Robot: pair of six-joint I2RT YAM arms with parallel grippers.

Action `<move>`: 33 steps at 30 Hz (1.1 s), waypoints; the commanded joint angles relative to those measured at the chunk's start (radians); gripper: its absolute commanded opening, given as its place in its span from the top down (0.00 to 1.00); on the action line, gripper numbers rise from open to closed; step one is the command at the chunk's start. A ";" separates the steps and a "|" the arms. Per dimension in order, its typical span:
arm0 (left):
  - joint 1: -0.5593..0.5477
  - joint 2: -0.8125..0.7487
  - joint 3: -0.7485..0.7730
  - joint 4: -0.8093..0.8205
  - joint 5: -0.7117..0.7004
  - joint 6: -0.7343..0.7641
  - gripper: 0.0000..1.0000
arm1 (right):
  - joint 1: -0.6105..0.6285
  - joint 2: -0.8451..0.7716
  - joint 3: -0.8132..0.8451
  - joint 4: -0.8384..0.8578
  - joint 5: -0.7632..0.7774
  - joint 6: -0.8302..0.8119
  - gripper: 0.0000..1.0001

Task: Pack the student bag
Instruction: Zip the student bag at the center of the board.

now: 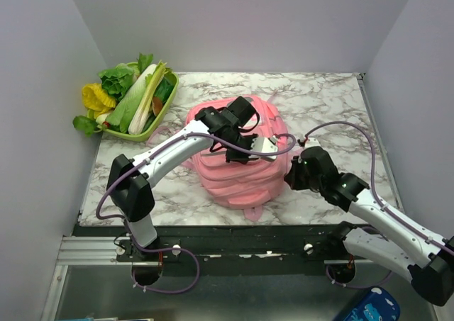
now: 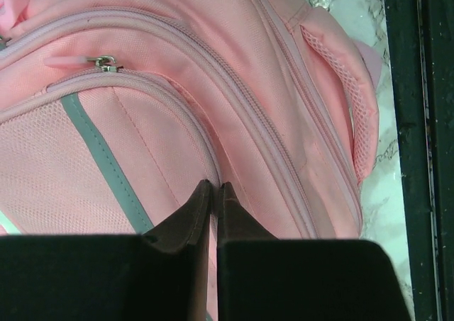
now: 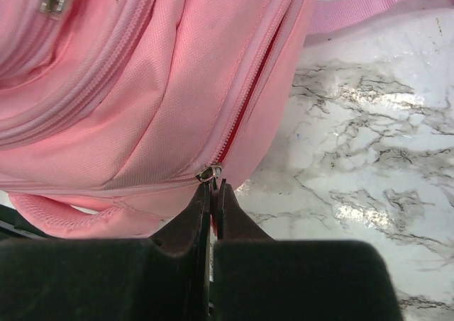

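Right wrist view puts the right jaws low in the centre of the frame, clenched at the metal zipper pull [image 3: 209,172] on the side of the pink backpack [image 3: 177,73]. They appear to pinch its tab. In the top view the backpack lies in the middle of the frame on the marble tabletop [image 1: 319,101].

The step in hand looks to be running this zipper along its track. It should go best if the pull is drawn in line with the seam rather than away from the fabric. The other arm should brace the backpack so it does not slide or bunch.

In the left wrist view the left jaws stand all but together, their tips against a curved seam at lower centre. A sliver of pink shows between them, but I cannot tell whether they nip a fold.

The tab itself is hidden between the right jaws. Whether the track above it is parted or closed is hard to make out. Nothing inside the backpack shows, and the left arm covers part of its top in the top view.
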 commanded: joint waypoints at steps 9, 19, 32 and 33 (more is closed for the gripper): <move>0.035 -0.104 -0.055 -0.238 -0.021 0.172 0.87 | -0.009 0.191 0.065 0.257 -0.233 -0.342 0.99; 0.032 -0.156 -0.124 -0.236 -0.019 0.221 0.87 | -0.102 0.434 0.177 0.274 -0.026 -0.425 0.99; 0.019 -0.136 -0.094 -0.241 -0.022 0.220 0.86 | -0.167 0.509 0.283 0.202 0.053 -0.250 0.99; 0.017 -0.139 -0.098 -0.242 -0.022 0.221 0.85 | -0.170 0.529 0.304 0.204 0.072 -0.231 0.99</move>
